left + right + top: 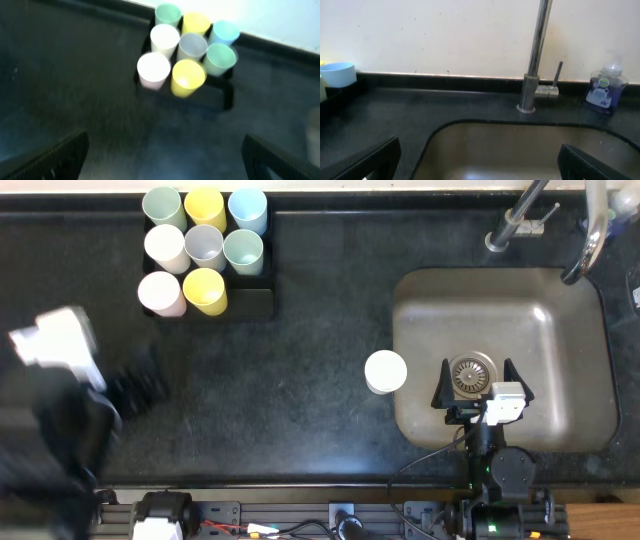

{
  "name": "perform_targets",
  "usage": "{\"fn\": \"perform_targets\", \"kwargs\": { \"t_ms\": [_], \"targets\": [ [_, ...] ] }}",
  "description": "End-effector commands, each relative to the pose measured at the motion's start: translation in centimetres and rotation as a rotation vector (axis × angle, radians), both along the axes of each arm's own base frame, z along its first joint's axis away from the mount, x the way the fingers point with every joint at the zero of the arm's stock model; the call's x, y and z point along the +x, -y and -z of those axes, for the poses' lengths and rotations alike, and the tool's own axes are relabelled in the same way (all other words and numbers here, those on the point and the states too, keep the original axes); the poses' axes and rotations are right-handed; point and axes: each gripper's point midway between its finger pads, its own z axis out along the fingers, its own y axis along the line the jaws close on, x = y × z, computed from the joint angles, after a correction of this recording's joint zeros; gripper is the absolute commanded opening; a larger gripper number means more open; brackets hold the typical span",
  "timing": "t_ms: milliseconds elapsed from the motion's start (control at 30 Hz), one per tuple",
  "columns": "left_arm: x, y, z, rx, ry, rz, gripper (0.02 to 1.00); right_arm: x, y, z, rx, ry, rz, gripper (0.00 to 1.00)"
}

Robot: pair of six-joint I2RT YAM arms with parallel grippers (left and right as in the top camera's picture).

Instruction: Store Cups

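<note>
Dark speckled stone-look surface (320, 410) runs along a pale back wall. Set into its right part is a rounded-rect. steel sink (560, 330). Left arm (55, 345) stands at the surface's left side, bent over it, wrist angled so the left tool (164, 157) looks toward the tray from well apart. Its two dark fingers sit wide, nothing btwn them. Right arm (495, 450) reaches straight up from its base over the sink. Right tool (476, 385) hangs over the basin near the drain (473, 370), pointed at the back wall and faucet, fingers also spread wide, nothing held. Black square tray (255, 302) lies at the back left of the surface. Chrome faucet (538, 50) rises behind the sink, w/ a blue soap bottle (604, 90) beside it. Eight plastic cups (205, 246) stand in the tray, packed close in rows, long axes vert., mouths up: green, yellow, blue, white, grey, pinkish. One more white cup (385, 371) stands on end on the surface, just beside the sink's left rim, axis vert.; can't tell whether its mouth is up.
</note>
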Motion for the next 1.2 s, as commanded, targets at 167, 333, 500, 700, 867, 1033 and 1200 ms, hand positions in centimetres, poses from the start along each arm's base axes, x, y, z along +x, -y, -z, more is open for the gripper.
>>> {"fn": "perform_targets", "kwargs": {
  "t_ms": [167, 333, 500, 700, 867, 1033, 1200],
  "targets": [
    [2.5, 2.9, 8.9, -0.007, 0.456, 0.182, 1.0, 0.0, -0.1, 0.4, -0.003, -0.003, -0.006, 0.993],
    [3.0, 2.8, 5.5, 0.071, 0.863, 0.188, 1.0, 0.0, -0.1, 0.4, -0.003, -0.003, -0.006, 0.996],
    [3.1, 2.5, 7.9, 0.114, 0.784, 0.18, 1.0, 0.0, -0.1, 0.4, -0.003, -0.003, -0.006, 0.993],
    [3.3, 2.5, 12.4, 0.154, 0.599, 0.205, 1.0, 0.0, -0.1, 0.4, -0.003, -0.003, -0.006, 0.996],
    [3.2, 2.4, 14.3, 0.199, 0.519, 0.224, 1.0, 0.0, -0.1, 0.4, -0.003, -0.003, -0.006, 0.998],
    [3.2, 2.5, 14.3, 0.2, 0.519, 0.231, 0.998, 0.0, -0.1, 0.4, -0.003, -0.003, -0.006, 0.996],
    [3.2, 2.4, 14.3, 0.201, 0.52, 0.229, 1.0, 0.0, -0.1, 0.4, -0.003, -0.003, -0.006, 0.998]
  ]
}}
